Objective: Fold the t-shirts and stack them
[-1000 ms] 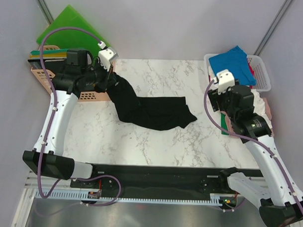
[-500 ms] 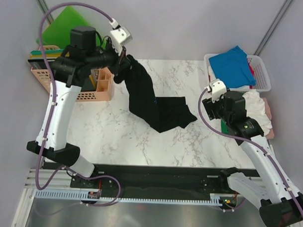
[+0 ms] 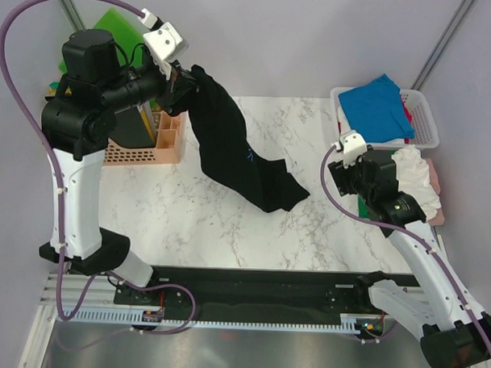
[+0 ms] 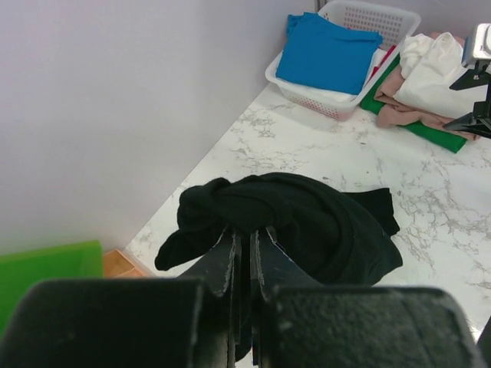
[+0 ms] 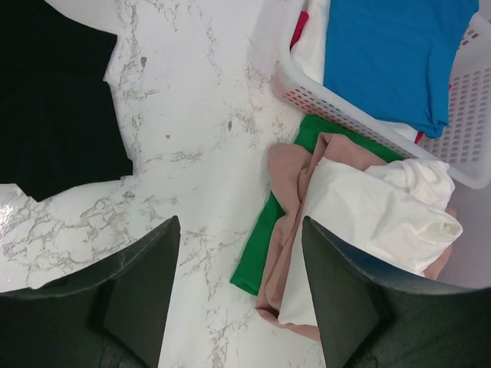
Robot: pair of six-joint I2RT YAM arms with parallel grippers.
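Black t-shirt (image 3: 230, 151) hangs from my tightly closed left gripper (image 3: 184, 90), lower end seemingly resting on the marble table (image 3: 172, 210); right gripper (image 5: 239, 234) gapes, empty.

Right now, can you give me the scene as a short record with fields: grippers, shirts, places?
left gripper: shut on black shirt, raised at far left
black shirt: hangs from left gripper, lower end on table
right gripper: open, empty, above table
blue shirt: on top in basket, far right
white shirt: crumpled on pink shirt, beside basket
green shirt: under pink shirt, on table
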